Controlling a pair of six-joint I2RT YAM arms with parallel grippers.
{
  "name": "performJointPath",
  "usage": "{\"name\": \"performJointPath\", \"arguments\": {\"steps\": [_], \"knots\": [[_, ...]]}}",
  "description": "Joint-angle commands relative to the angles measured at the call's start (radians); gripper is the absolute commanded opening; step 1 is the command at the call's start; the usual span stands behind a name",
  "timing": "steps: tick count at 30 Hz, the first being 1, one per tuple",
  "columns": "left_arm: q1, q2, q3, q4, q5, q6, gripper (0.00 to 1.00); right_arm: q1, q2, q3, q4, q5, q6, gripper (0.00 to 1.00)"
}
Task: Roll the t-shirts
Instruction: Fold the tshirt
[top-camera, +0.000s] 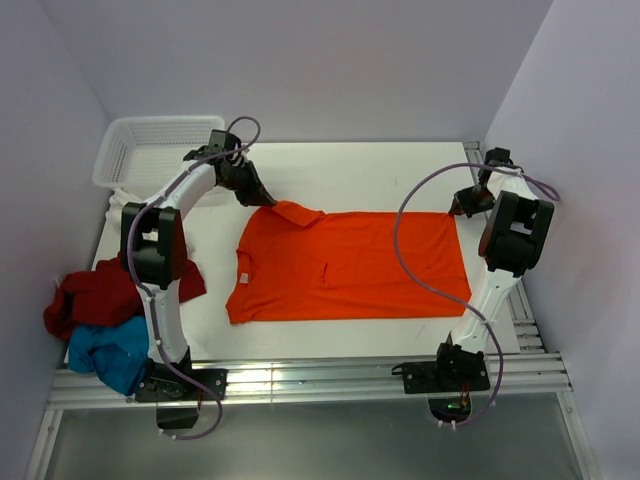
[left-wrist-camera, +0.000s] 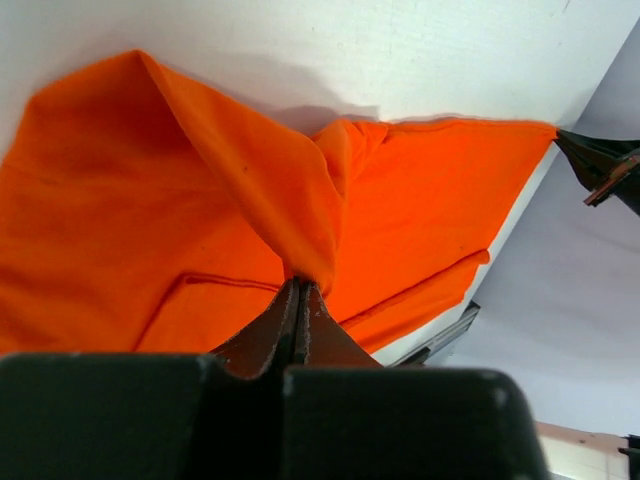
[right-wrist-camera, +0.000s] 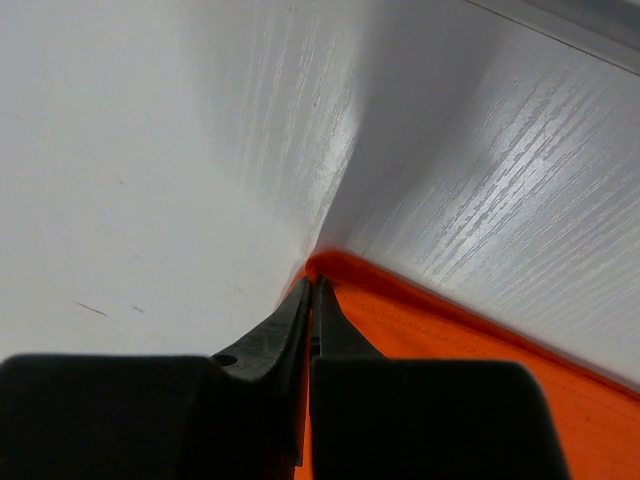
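Top external view puts the bright orange collared cloth t-shirt (top-camera: 350, 265) spread flat across the middle of the white desk (top-camera: 380, 165), collar toward the left edge and hem toward the right edge. My left jaws are pressed together on a fold of its cloth at the far shoulder, beside the collar. The left wrist view shows that fold (left-wrist-camera: 290, 200) pulled up into a peak between the tips. My right jaws are closed too, at the far corner of the hem. In the right wrist view the orange edge (right-wrist-camera: 420, 320) runs straight into the tips, and cloth shows between them, so I judge they are pinching that corner.

As I read it, rolling has not started. The body of the orange shirt lies open with no turn in it, and only its far edge is gripped at both ends. A dark red cloth shirt (top-camera: 95, 290) and a blue cloth shirt (top-camera: 110, 350) lie bunched together at the left edge near the near corner, not yet rolled. A white plastic mesh basket (top-camera: 150, 150) stands at the far left corner. I see no finished roll anywhere, so nearly all the work remains.
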Motion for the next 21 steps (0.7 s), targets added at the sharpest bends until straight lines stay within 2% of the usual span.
{"name": "performJointPath", "arguments": {"steps": [1,21], "knots": [[-0.005,-0.101,-0.027,0.041,0.028,-0.06,0.0,0.0,-0.052,-0.01,0.014,-0.012,-0.03,0.0],[-0.008,-0.297,-0.142,0.023,-0.009,-0.145,0.0,-0.023,-0.18,-0.085,0.031,-0.059,-0.076,0.0]]}}
